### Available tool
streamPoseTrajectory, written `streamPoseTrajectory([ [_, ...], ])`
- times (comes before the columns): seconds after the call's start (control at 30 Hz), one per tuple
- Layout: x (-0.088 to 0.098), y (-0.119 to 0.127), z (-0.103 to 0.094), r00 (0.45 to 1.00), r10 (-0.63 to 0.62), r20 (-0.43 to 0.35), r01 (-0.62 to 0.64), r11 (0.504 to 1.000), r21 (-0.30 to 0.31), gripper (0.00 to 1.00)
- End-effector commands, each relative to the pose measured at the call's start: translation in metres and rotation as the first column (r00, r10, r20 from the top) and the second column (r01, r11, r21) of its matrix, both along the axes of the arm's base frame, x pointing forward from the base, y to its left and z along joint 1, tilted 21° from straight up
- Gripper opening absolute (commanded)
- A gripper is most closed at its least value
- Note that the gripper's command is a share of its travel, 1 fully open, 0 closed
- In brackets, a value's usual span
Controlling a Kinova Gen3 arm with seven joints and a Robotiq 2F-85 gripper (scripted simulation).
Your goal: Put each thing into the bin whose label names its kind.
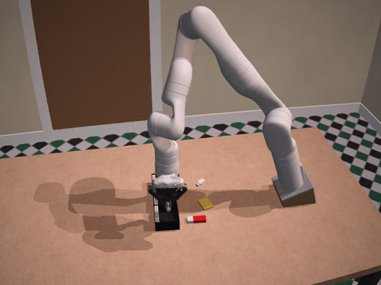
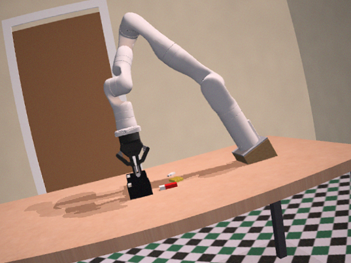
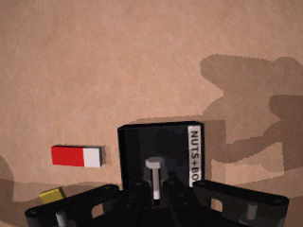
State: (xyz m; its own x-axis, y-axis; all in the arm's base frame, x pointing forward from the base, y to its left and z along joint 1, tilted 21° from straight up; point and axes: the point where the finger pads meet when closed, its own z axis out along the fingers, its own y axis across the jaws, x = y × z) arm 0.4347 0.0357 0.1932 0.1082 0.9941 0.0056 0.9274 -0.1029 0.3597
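From the top view, a black row of bins [image 1: 166,218] stands on the counter [image 1: 91,258], running near to far, with white labels along its left wall. The arm covers the far compartments; the near one, as far as it shows, looks dark inside. The jaws [image 1: 167,206] hang over the row, clenched on a grey bolt [image 1: 167,205] that points straight down above the near part of the row. To the right lie a red-and-white block [image 1: 196,219] just beside the bins, a yellow block [image 1: 205,203] farther back, and a small white stick [image 1: 200,181] farther still.

From the exterior view, the jaws [image 2: 136,171] are nearly closed, the bolt [image 2: 135,166] pinched upright between the fingertips, its lower end just above the rim of the bins [image 2: 139,186] — I cannot tell whether it touches.

From the wrist view, the bolt [image 3: 154,180] sits head-down between the fingers, over the open compartment of the bins [image 3: 133,151] whose label [image 3: 195,158] reads "NUTS+BO" — the rest is hidden. The compartment's inside is dark.
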Motion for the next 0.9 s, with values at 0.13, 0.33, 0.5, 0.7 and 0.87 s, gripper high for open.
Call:
streamPoseTrajectory([
  [0.13,0.002,0.001,-0.009,1.0,0.004,0.001,-0.004,1.0,0.005,0.0],
  [0.33,0.006,0.001,-0.02,1.0,0.004,0.001,-0.004,1.0,0.005,0.0],
  [0.5,0.008,0.001,-0.026,1.0,0.004,0.001,-0.004,1.0,0.005,0.0],
  [0.7,0.012,0.001,-0.037,1.0,0.004,0.001,-0.004,1.0,0.005,0.0],
  [0.87,0.016,0.0,-0.047,1.0,0.004,0.0,-0.004,1.0,0.005,0.0],
])
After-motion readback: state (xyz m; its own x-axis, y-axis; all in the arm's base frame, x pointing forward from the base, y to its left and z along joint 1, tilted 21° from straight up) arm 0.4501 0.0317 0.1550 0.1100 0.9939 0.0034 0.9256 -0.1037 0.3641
